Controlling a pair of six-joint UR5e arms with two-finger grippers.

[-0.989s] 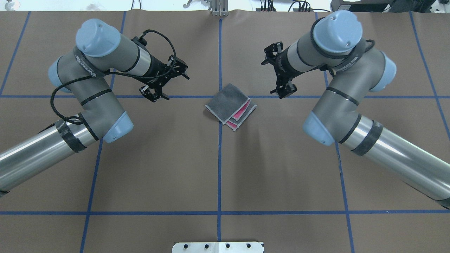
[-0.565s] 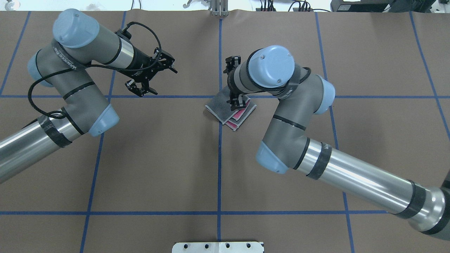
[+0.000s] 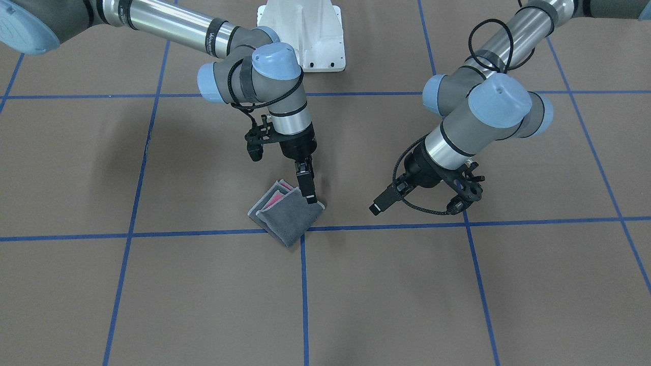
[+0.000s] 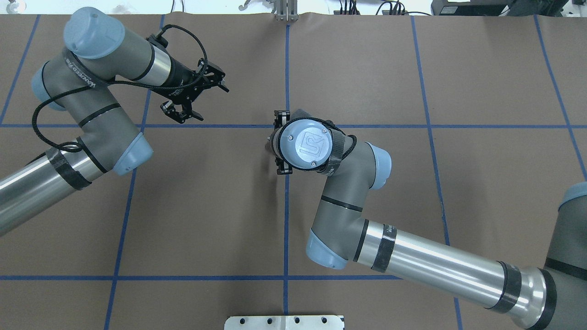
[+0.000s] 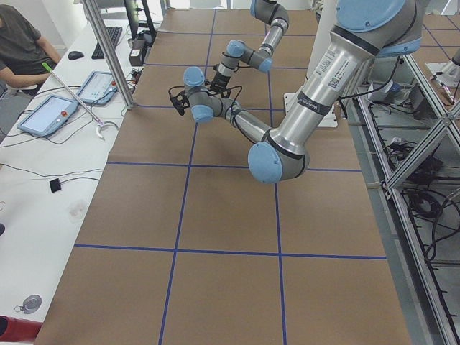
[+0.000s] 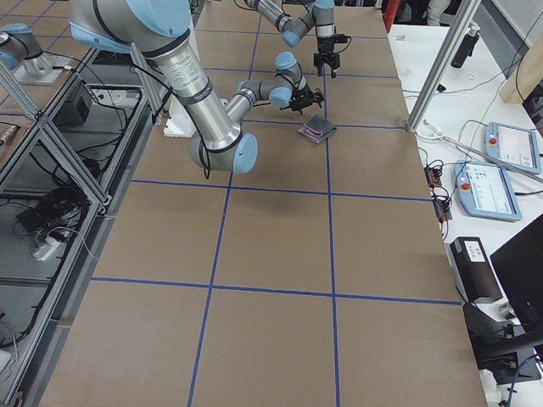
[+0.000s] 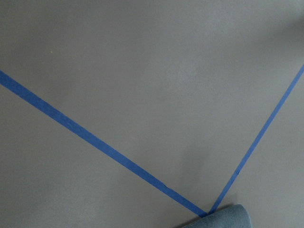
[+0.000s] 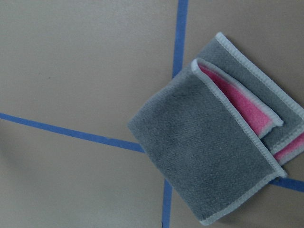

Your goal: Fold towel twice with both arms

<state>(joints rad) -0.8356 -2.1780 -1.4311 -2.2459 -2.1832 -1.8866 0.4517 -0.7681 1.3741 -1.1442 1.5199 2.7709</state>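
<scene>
Towel (image 3: 290,216) lies flat on the table (image 3: 152,295), straddling the crossing of the blue tape lines (image 3: 203,234) mid-table; in the overhead view it is almost wholly hidden under the right wrist. Right gripper (image 3: 310,195) points down at a slant over it, tip at the towel's corner on the side toward the left arm; at or just above the cloth, contact not clear. Only one slim black finger profile shows in the front view, so cannot tell if those jaws are apart, together or pinching cloth; the right wrist view shows no fingers and the towel lying undisturbed. Left gripper (image 4: 179,113) hangs well apart, out to the robot's left, jaws apart, holding nothing; right arm is plainly the nearer.

Towel reads as a small, slightly oblong packet, long axis diagonal to the tape; dark grey outside with a light stitched border. Pink shows only between layers along the open edges, which face back toward the robot and its right; closed folds face away. Layers sit a bit offset, the lower one sticking out. Judgement: both folds look done; any next move is likely a press or tidy at that corner.
</scene>
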